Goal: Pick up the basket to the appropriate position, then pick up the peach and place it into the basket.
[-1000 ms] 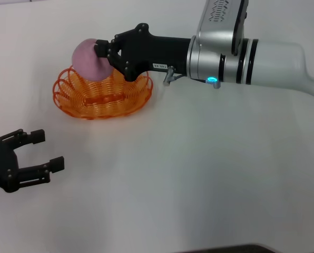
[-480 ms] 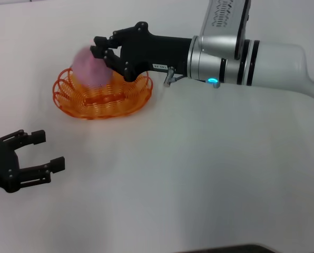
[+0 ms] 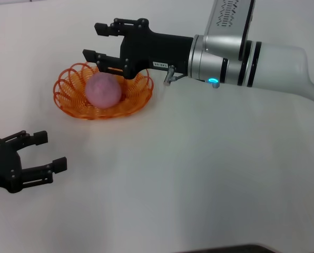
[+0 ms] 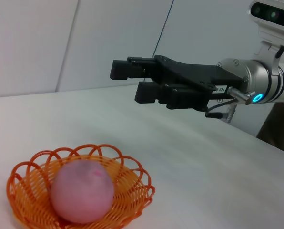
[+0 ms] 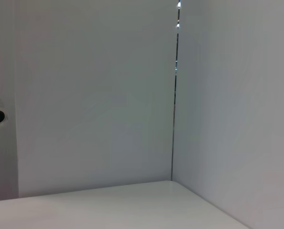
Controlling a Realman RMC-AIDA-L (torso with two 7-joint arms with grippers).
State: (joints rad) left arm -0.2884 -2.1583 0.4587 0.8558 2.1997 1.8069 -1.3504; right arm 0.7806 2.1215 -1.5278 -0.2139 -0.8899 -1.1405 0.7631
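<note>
1. With its fingers spread wide and nothing between them, the right claw (image 3: pixel 101 41) hangs just above the far rim of the basket (image 3: pixel 67 100).
2. Below it, the peach (image 3: pixel 102 90) sits inside the basket, so the placing step looks done.
3. Next, the right arm likely needs only to lift and draw back, keeping its fingers off the scalloped rim.
4. Bare worktop (image 3: pixel 199 174) lies all round the basket.
5. Well apart, near the worktop's left edge, the left claw (image 3: pixel 43 153) rests open and empty.
</note>
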